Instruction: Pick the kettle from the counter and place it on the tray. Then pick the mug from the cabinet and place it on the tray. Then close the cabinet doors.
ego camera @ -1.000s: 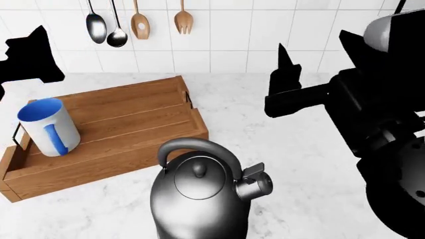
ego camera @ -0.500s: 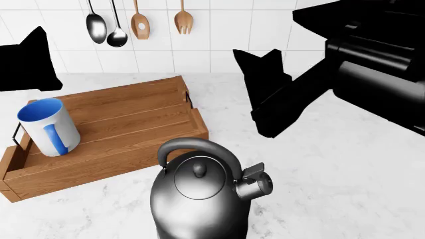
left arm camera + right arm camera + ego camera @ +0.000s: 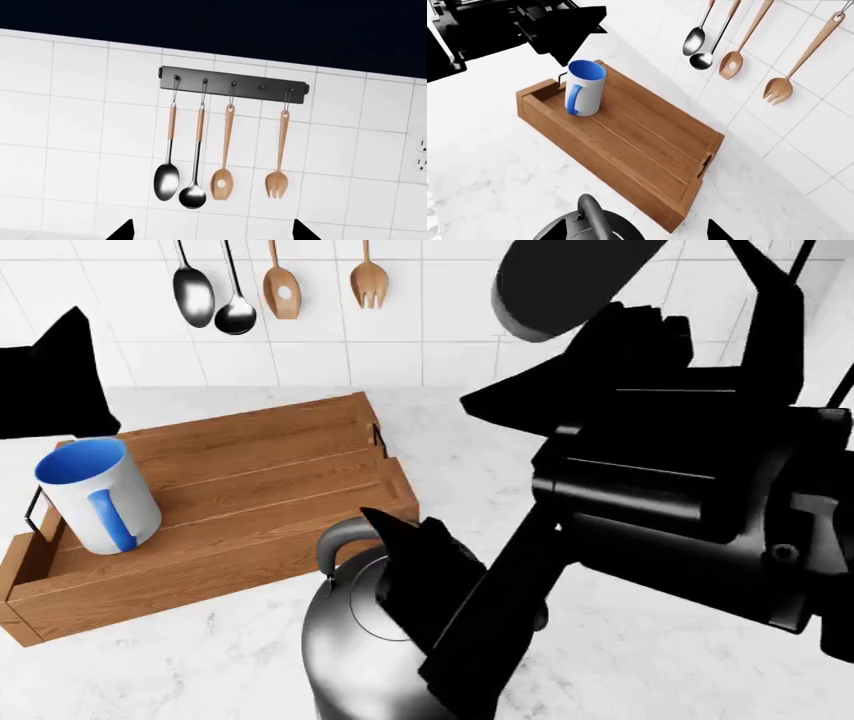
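Kettle [image 3: 360,640] was seen on the marble counter [image 3: 641,660], just beside the tray [image 3: 240,490], mug [image 3: 100,495] already in it | right gripper [image 3: 414,570] was poised over the arched handle, jaw gap could not be told; left gripper [image 3: 210,231] was spread wide, empty | handle best straddled centrally, lifted level over the tray wall | tiled wall, utensil rail [image 3: 233,85] behind the tray
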Controlling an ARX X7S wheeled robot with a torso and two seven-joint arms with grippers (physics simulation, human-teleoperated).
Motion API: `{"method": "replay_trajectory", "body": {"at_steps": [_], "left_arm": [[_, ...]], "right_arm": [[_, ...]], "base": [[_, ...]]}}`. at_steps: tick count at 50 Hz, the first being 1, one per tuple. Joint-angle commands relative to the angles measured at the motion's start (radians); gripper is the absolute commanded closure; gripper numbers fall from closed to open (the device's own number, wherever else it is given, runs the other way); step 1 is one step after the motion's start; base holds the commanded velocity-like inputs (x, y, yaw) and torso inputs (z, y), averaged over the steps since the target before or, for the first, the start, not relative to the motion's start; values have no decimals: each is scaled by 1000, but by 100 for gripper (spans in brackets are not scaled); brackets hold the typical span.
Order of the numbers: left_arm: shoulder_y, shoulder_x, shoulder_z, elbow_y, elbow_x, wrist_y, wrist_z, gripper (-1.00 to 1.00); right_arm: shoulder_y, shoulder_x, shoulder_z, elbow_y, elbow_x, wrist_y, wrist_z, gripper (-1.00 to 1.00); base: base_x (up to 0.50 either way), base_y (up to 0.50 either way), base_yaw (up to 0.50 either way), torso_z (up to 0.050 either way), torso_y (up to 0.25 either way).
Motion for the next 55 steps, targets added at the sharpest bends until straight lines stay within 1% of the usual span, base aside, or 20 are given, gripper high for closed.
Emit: {"method": "replay_trajectory", "body": {"at_steps": [1,18,48,49,55], "left_arm": [[20,-3,-2,-2,9,14,11,-100],[42,-6,0,-11,25,36,26,-100],[91,-3,13,-27,74,83,63,-100],[92,-3,12,-27,74,84,63,-100],[102,-4,11,-27,79,92,67,-100]], "right_arm": [[-29,-34,-43,-2,-7,1,-14,-100],[-140,-89,-52,59,-152,57,-81,-100],[-199,-102,-94,74,-218,77,-119,-100],[-197,-101,-89,77,-226,73,-117,100],[-187,-99,-79,74,-241,66,-116,100]], "base": [[0,0,0,0,0],[0,0,0,0,0],[0,0,0,0,0],[0,0,0,0,0],[0,0,0,0,0]]}}
